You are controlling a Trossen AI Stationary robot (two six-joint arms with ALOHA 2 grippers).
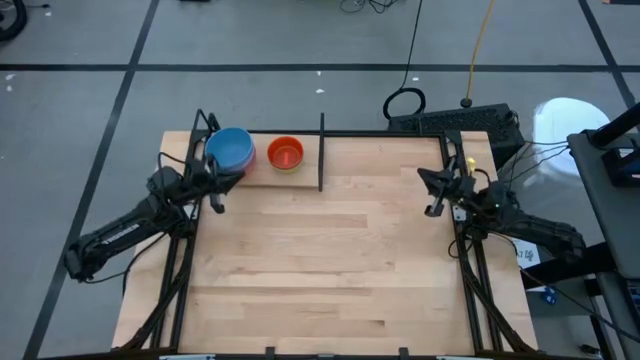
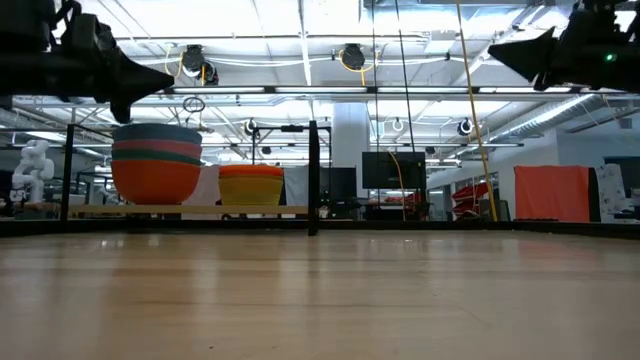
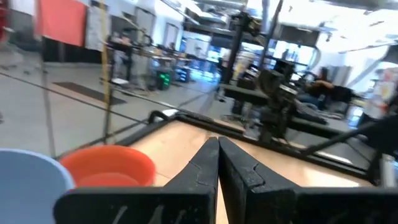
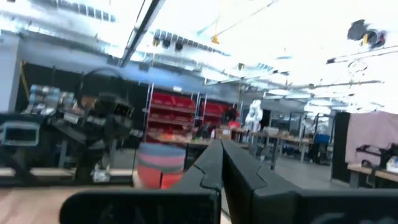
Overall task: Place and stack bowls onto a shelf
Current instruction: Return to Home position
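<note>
The shelf [image 2: 200,211] runs along the table's far left edge, with its upright black divider [image 1: 321,152]. Two stacks of bowls stand on it, left of the divider. The taller stack [image 1: 231,148] has a blue bowl on top and an orange one at the bottom [image 2: 155,180]. The shorter stack [image 1: 285,153] is orange-red on top, with yellow below [image 2: 250,188]. My left gripper [image 1: 219,192] is shut and empty, raised just near of the blue-topped stack. My right gripper [image 1: 430,190] is shut and empty, raised at the table's right side.
The shelf's thin black rods [image 1: 400,134] run along the table's far edge, right of the divider. Black frame rods run down both sides of the table. The light-wood tabletop [image 1: 330,260] lies between the arms. A black box and cables [image 1: 455,118] sit beyond the far right corner.
</note>
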